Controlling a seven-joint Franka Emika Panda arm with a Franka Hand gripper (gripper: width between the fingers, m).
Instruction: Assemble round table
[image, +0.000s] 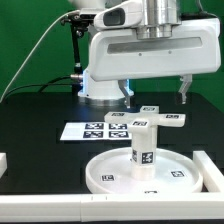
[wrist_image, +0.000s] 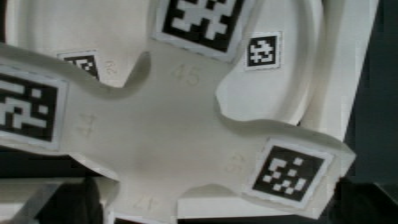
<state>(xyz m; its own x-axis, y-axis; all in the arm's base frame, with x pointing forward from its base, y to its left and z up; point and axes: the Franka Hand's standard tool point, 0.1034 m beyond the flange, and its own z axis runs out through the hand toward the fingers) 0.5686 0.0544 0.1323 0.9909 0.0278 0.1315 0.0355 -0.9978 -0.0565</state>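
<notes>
The round disc (image: 112, 172) lies flat on the black table near the front. The short thick leg (image: 143, 148) stands upright in its middle. The cross-shaped foot (image: 158, 119) rests on top of the leg. My gripper (image: 157, 99) hangs just above the foot, with its fingers (image: 185, 93) spread wide to either side and holding nothing. In the wrist view the foot (wrist_image: 169, 120) with its tags fills the picture, and the disc's rim (wrist_image: 320, 60) shows behind it. The fingertips are hardly visible there.
The marker board (image: 90, 129) lies behind the disc toward the exterior view's left. White border blocks stand along the front (image: 40, 207), at the right (image: 206, 166) and at the left edge (image: 3, 160). The arm's base (image: 100, 88) stands at the back.
</notes>
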